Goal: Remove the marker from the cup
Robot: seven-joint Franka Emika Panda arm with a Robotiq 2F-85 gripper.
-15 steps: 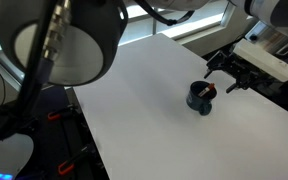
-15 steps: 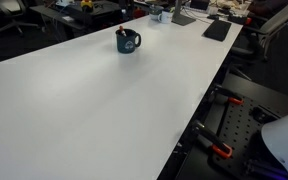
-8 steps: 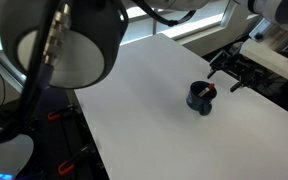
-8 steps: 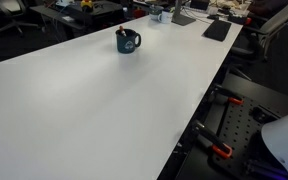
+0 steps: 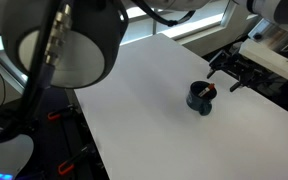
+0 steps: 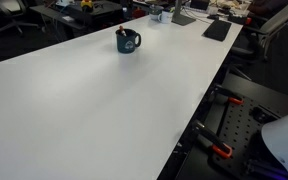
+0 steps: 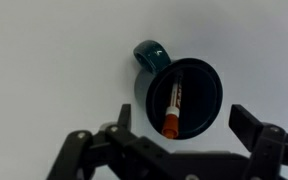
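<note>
The dark blue cup (image 7: 189,92) stands on the white table, seen from straight above in the wrist view, handle toward the upper left. The marker (image 7: 172,110) stands in it, white barrel with an orange cap leaning on the near rim. My gripper (image 7: 179,125) is open above the cup, its fingers wide apart on either side of the cup's near edge, touching nothing. In both exterior views the cup (image 5: 200,98) (image 6: 127,41) is small, with the marker's tip (image 5: 210,91) poking above the rim. The gripper itself can be made out only in the first.
The white table (image 6: 94,100) is long, with its edge and red-handled clamps (image 6: 222,151) alongside. Monitors, keyboards and office clutter (image 6: 199,15) stand beyond the far end. My black and white gripper and wrist are close to the cup, above the table.
</note>
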